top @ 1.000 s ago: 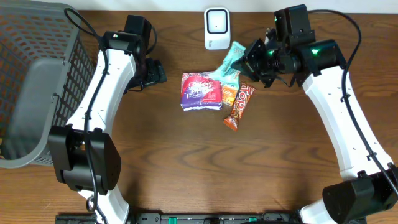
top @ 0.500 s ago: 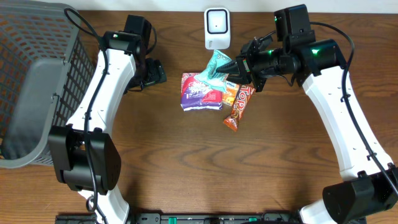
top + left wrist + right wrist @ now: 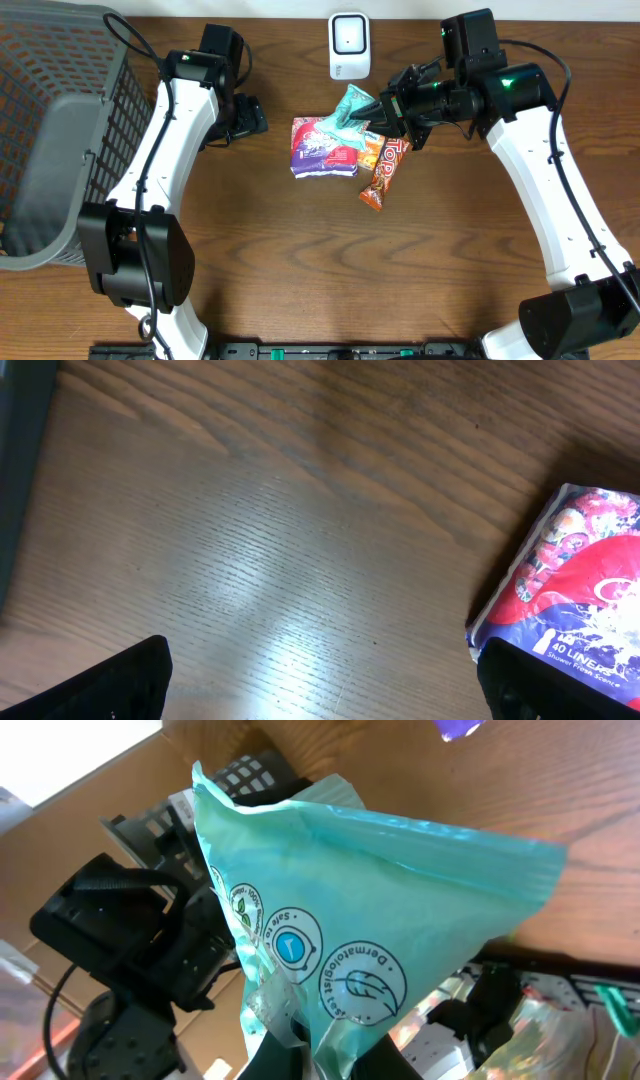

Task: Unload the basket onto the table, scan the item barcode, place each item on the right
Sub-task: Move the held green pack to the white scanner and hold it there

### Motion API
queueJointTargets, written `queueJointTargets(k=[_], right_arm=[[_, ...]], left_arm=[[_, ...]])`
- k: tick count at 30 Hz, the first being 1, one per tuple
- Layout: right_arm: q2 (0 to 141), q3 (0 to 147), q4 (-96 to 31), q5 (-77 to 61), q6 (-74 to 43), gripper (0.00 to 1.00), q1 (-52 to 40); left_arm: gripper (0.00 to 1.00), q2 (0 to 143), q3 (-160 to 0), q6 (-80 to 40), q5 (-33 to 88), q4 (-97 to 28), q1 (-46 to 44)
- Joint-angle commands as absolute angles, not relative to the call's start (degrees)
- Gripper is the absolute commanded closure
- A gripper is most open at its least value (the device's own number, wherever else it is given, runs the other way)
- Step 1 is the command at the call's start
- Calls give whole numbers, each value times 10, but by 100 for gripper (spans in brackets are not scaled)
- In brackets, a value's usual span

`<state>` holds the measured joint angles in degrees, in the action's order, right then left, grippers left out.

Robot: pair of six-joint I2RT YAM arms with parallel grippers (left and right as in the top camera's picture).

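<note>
Your right hand (image 3: 374, 111) is clamped on the teal pouch (image 3: 350, 106), pinching it by one end. The pouch hangs in the air, off the tabletop (image 3: 300, 260), over the far side of the purple pack (image 3: 322, 147). From the right wrist you see the pouch (image 3: 380, 920) face-on, with round leaf logos printed on it. The scanner (image 3: 348, 45) stands at the middle of the far edge, near the pouch and apart from it. An orange bar (image 3: 385, 172) lies just right of the pack, toward the middle of the tabletop. Your left hand (image 3: 250, 117) has its jaws wide, nothing between them, low over bare wood left of the pack. The basket (image 3: 60, 130) sits at the left edge.
</note>
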<state>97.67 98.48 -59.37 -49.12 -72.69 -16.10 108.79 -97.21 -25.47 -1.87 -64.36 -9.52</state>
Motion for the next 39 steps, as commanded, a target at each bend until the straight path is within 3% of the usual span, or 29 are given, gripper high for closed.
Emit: queueJointTargets(k=[1,6,14,20,23,27,32,39], right_arm=[[979,984,-590,-523,-752,99,-156],[979,984,-579,-448,-726,99,-156],[983,984,-557,-72,-562,99,-174],[1021,984,-521,59,-560,99,-192],[1054,984,-455,26,-504,99,-192],[1117,984,-273,-123,-413,99,-187],[1190,985,-74,-227,-471,99,-166],[1284,985,100,-285,-539,99,-144]], left_arm=[[2,1081,-971,-251,-26,-647,-93],[2,1081,-971,-251,-26,-647,-93],[2,1081,-971,-251,-26,-647,-93],[2,1081,-971,-251,-26,-647,-93],[2,1081,-971,-251,-26,-647,-93],[2,1081,-971,-251,-26,-647,-93],[2,1081,-971,-251,-26,-647,-93],[2,1081,-971,-251,-26,-647,-93]])
